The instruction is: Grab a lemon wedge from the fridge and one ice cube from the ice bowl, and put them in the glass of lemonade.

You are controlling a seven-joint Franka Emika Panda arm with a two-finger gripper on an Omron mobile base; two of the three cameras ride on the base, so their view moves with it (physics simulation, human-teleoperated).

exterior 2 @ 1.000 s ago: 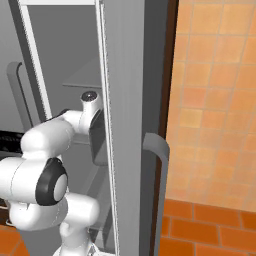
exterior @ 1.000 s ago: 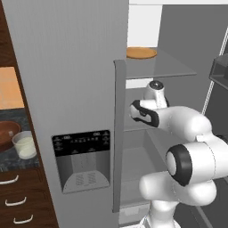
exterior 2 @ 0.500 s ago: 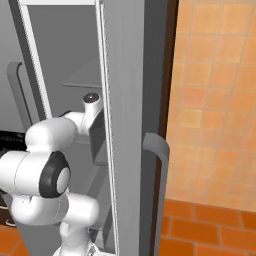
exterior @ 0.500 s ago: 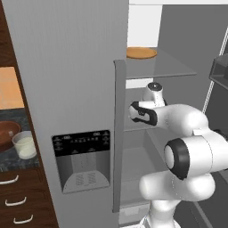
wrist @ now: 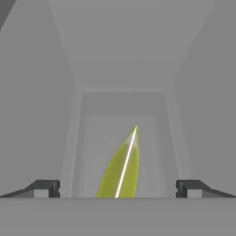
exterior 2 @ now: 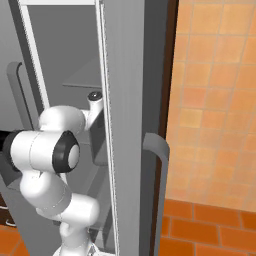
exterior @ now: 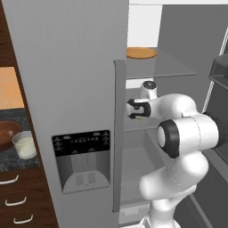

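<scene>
— Where's the tiny yellow-green lemon wedge (wrist: 120, 170)?
— On the tall grey fridge (exterior: 67, 89) shelf, I see it between my two-finger gripper (wrist: 118, 188) tips, spread wide, not touching.

From behind the arm on both sides we look forward at the open fridge (exterior: 80, 89); our hand camera peers close along a shelf (wrist: 122, 138).
</scene>
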